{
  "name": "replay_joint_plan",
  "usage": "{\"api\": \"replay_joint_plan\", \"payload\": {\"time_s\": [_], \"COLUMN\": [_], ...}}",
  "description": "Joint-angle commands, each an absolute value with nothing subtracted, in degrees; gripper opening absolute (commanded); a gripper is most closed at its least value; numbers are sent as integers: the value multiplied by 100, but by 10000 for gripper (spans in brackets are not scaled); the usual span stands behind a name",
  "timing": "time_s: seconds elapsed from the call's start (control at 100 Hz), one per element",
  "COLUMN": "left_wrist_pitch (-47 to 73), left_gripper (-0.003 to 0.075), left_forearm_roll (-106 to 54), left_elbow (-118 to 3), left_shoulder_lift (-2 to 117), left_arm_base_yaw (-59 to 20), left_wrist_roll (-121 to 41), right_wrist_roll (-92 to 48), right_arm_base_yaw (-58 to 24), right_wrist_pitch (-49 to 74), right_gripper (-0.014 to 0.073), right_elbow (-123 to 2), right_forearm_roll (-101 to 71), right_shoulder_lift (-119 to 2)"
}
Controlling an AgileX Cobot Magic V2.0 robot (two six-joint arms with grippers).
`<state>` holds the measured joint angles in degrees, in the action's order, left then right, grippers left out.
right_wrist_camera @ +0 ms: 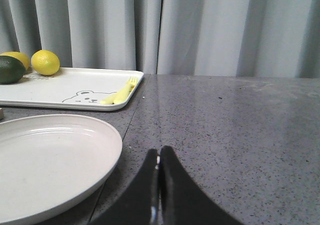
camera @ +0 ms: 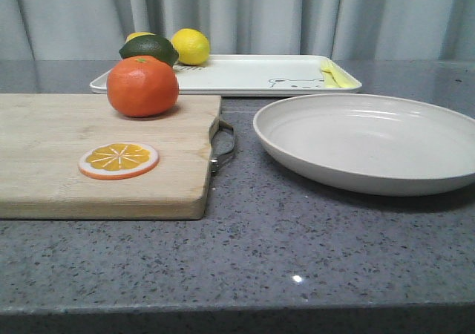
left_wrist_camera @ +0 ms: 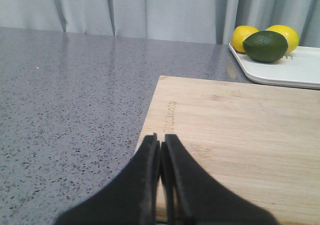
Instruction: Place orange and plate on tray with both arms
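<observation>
Front view: I see the orange (camera: 142, 86) sitting on the far right part of the wooden cutting board (camera: 52, 156), on the left of the grey table (camera: 297, 245). An orange slice (camera: 119, 160) lies flat on the board, nearer the camera, apart from the orange. The plate (camera: 369, 142) rests on the table right of the board, not touching it; the board's metal handle (camera: 223, 147) sits between them. The tray (camera: 245, 76) is behind both, at the back. On its left end: a dark green lime (camera: 149, 48) and two lemons (camera: 191, 46), one mostly hidden behind the lime. A yellow fork (camera: 332, 74) lies at its right end, beside the bear-face drawing (camera: 286, 82). No arms in this view.

Left wrist: left gripper (left_wrist_camera: 160, 144) hangs over the near edge of the cutting board (left_wrist_camera: 240, 130), fingers pressed together, nothing between them. Tray corner (left_wrist_camera: 280, 70) with the lime (left_wrist_camera: 265, 46) and both lemons (left_wrist_camera: 247, 37) shows beyond the board. I can't see the orange here.

Right wrist: right gripper (right_wrist_camera: 159, 156) is clenched too, fingertips meeting, grasping nothing, over bare table (right_wrist_camera: 235, 125) just beside the plate (right_wrist_camera: 50, 160) rim. Tray (right_wrist_camera: 65, 87) sits past the plate, with the fork (right_wrist_camera: 120, 92), bear drawing (right_wrist_camera: 83, 96), a lemon (right_wrist_camera: 45, 62) and the lime (right_wrist_camera: 10, 69) on it.
</observation>
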<state>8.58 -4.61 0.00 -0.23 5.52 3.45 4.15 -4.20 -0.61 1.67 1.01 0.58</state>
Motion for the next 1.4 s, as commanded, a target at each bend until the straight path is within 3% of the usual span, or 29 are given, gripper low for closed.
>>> {"api": "replay_joint_plan", "payload": {"time_s": [0.0, 1.16, 1.39], "left_wrist_pitch": [428, 417, 500], "left_gripper": [-19, -19, -19], "left_forearm_roll": [-459, -471, -471], "left_elbow": [132, 50, -226], "left_shoulder_lift": [-197, -197, -158], "left_arm_base_yaw": [503, 503, 503], "left_wrist_roll": [373, 373, 373], "right_wrist_roll": [416, 416, 416], "right_arm_base_yaw": [-416, -417, -417], "right_wrist_pitch": [-464, -646, -203], "right_gripper": [-67, -67, -67], "right_elbow": [161, 150, -166], "right_forearm_roll": [155, 155, 155], "right_shoulder_lift": [176, 176, 120]}}
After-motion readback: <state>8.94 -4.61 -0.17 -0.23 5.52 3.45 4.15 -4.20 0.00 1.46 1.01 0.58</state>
